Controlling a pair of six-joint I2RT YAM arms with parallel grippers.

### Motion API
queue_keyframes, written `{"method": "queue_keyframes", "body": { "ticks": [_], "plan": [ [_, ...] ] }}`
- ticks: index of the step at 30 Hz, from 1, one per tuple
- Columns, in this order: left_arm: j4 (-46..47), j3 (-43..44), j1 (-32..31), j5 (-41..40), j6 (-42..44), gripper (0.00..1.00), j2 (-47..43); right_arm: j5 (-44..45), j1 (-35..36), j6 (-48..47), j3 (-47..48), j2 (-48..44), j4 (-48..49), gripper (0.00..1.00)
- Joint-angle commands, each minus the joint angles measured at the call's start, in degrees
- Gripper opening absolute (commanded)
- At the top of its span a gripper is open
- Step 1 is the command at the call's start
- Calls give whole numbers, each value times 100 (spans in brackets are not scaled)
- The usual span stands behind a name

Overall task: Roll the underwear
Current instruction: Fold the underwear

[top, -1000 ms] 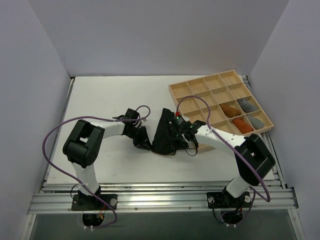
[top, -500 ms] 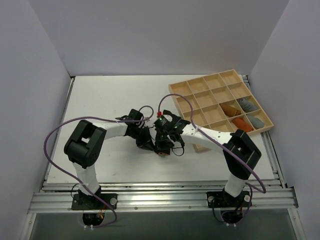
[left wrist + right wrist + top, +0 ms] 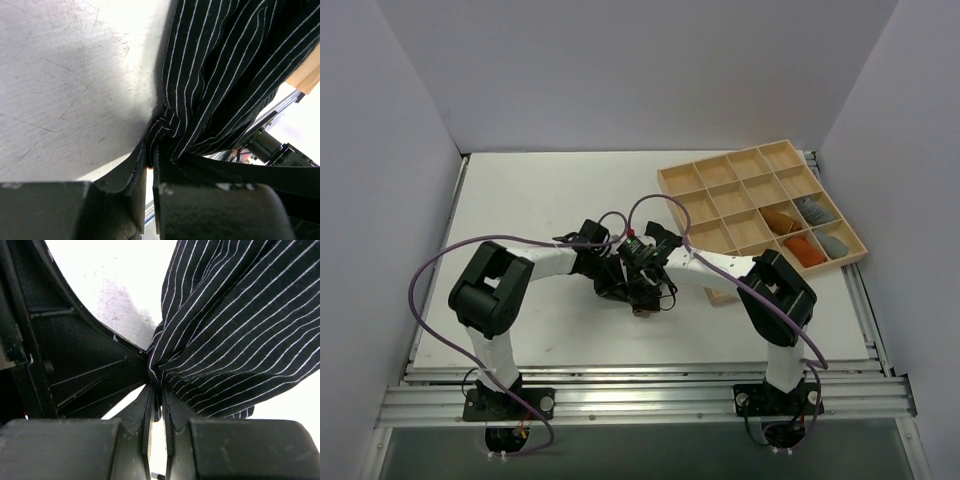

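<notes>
This is a robotics lab test cell. A white bench (image 3: pixel 540 200) is enclosed on three sides by plain white walls (image 3: pixel 640 70), and two arms (image 3: pixel 485 295) with purple cables (image 3: pixel 413 295) are bolted to an aluminium rail (image 3: pixel 640 400) at its near edge. A wooden grid tray (image 3: pixel 715 172) sits on the bench.

Wooden tray (image 3: pixel 720 157) on table (image 3: pixel 520 200); orange rolls (image 3: pixel 780 218), grey rolls (image 3: pixel 812 208) inside.

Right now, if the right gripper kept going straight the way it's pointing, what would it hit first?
The underwear: the right gripper is shut on a bunched fold, and striped fabric fills the line ahead. The left gripper sits close beside that line, so it might be clipped too; depth is unclear.
</notes>
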Motion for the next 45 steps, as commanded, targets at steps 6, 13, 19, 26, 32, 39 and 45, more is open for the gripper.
{"method": "queue_keyframes", "body": {
  "ticks": [6, 13, 19, 26, 32, 39, 45],
  "plan": [
    [205, -310, -134, -125, -74, 8, -382, 320, -104, 362, 280, 74, 187, 0],
    [161, -398, -169, -292, -92, 8, -487, 320, -332, 415, 315, 3, 46, 0],
    [213, -504, -187, -336, -127, 7, -557, 575, -403, 494, 403, -128, -50, 0],
    [231, -513, -230, -362, -276, 8, -645, 523, -429, 380, 483, 117, -60, 0],
    [47, -513, -230, -546, -312, 26, -777, 399, -350, 415, 245, 39, 151, 0],
    [-339, -522, -187, -845, -224, 40, -1005, 241, -209, 397, 157, -146, -32, 0],
    [-560, -530, -169, -1074, -215, 44, -1357, 206, -192, 362, 183, -85, -147, 4]
  ]
}}
